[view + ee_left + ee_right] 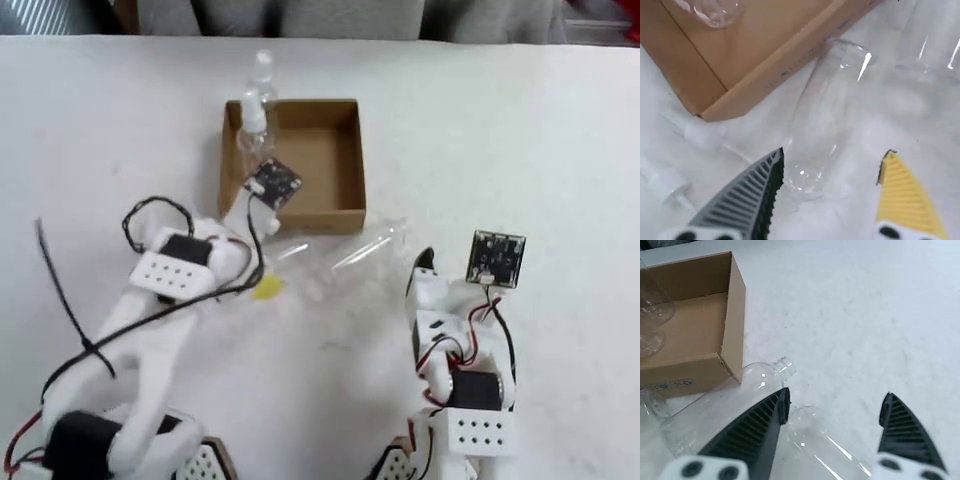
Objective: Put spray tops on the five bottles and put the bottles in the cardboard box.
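Observation:
The cardboard box point(340, 165) stands at the table's far middle; two clear bottles with white spray tops point(250, 115) stand upright at its left end. Uncapped clear bottles point(350, 258) lie on the table in front of the box. My left gripper point(834, 152) is open over one lying bottle point(822, 120), at the box's front corner point(740, 80). Loose white spray tops point(662, 177) lie beside it. My right gripper point(836, 394) is open above another lying bottle point(810, 432); a third bottle point(757, 385), with an open neck, lies against the box point(732, 320).
The left arm point(150, 310) stretches from the near left edge toward the box, trailing black cables point(60, 290). The right arm point(465, 370) stands at the near right. White tabletop point(520, 130) lies open to the right of the box.

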Robot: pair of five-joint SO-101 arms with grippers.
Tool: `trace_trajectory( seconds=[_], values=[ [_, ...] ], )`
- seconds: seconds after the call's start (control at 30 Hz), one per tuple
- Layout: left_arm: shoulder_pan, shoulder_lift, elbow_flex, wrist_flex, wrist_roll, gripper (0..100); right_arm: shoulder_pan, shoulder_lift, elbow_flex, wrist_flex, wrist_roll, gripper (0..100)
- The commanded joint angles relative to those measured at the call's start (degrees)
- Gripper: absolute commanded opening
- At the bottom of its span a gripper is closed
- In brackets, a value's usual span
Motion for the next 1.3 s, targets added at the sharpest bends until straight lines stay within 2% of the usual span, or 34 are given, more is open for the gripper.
trace_trajectory(
  seconds=[0.0, 0.27, 0.53, 0.7, 0.9, 1.0, 1.13, 1.2, 1.27],
  values=[
    [-0.66, 5.23, -3.25, -4.4, -0.26, 31, 0.22, -0.75, -0.53, -0.31, 0.7, 26.5],
    [-0.48, 7.96, -3.25, -8.09, -0.18, 31, 0.22, -0.75, -0.44, -0.31, 0.7, 26.5],
    [1.27, 8.92, -2.73, -7.91, -0.26, 31, 0.22, -0.75, -0.44, -0.31, 0.7, 26.5],
    [2.95, 16.31, -3.52, -8.0, -0.26, 31, 0.22, -0.75, -0.44, -0.31, 0.7, 26.5],
    [2.95, 16.92, -5.01, -5.19, -0.26, 31, 0.22, -0.75, -0.44, -0.31, 0.7, 26.5],
    [2.86, 15.6, -4.84, -4.66, -0.26, 23, 0.22, -0.75, -0.44, -0.31, 0.7, 26.5],
    [2.77, 13.05, -4.84, -3.25, -2.46, 1, 0.13, -0.75, -0.44, -0.31, 0.7, 26.5],
    [2.59, 11.47, -4.84, 0.18, -6.77, 5, 0.13, -0.75, -0.44, -0.31, 0.7, 26.5],
    [1.98, 9.1, -4.84, 3.87, -9.49, 4, 0.13, -0.75, -0.44, -0.31, 0.7, 26.5]
  ],
)
